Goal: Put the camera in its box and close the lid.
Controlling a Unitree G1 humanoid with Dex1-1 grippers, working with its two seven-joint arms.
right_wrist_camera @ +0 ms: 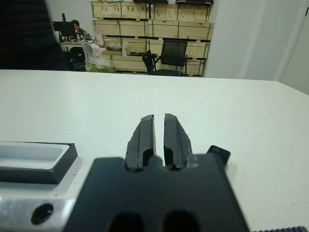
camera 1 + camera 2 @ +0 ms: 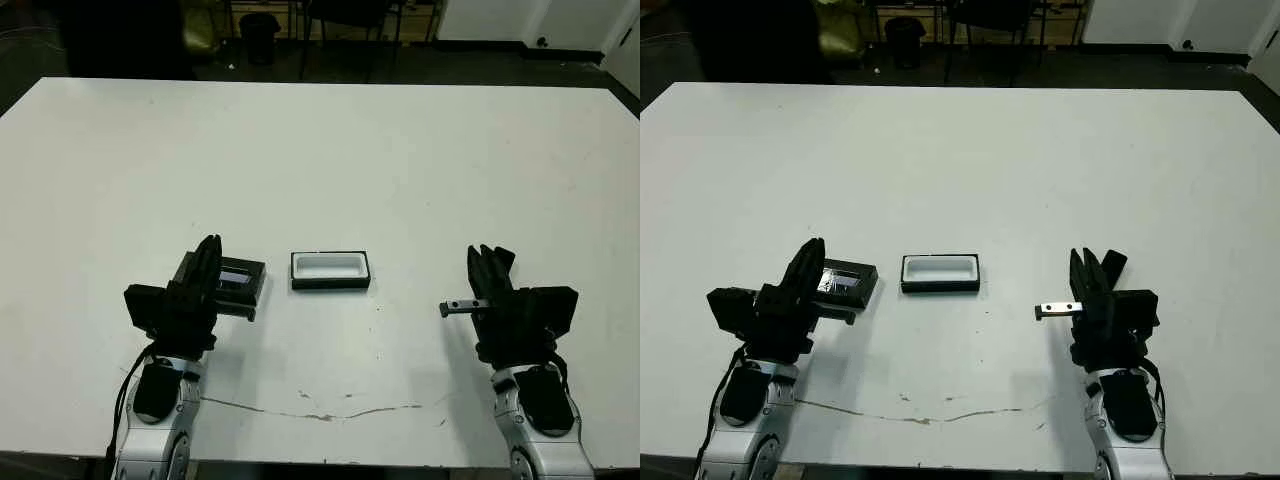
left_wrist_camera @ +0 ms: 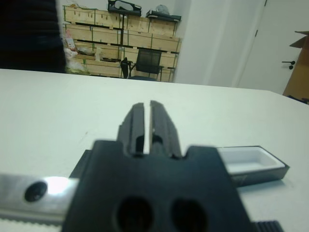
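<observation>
Left gripper (image 2: 209, 252) fingers nearly together, empty, over lid (image 2: 240, 277). Right gripper (image 2: 490, 262) fingers likewise, empty; camera (image 1: 218, 155) just beside. Box (image 2: 330, 270) open, mid-desk near front edge. No legible writing.

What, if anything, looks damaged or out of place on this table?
A thin, dark, crack-like line runs across the table near its front edge, between the arms. The box sits square; nothing is spilled.
</observation>
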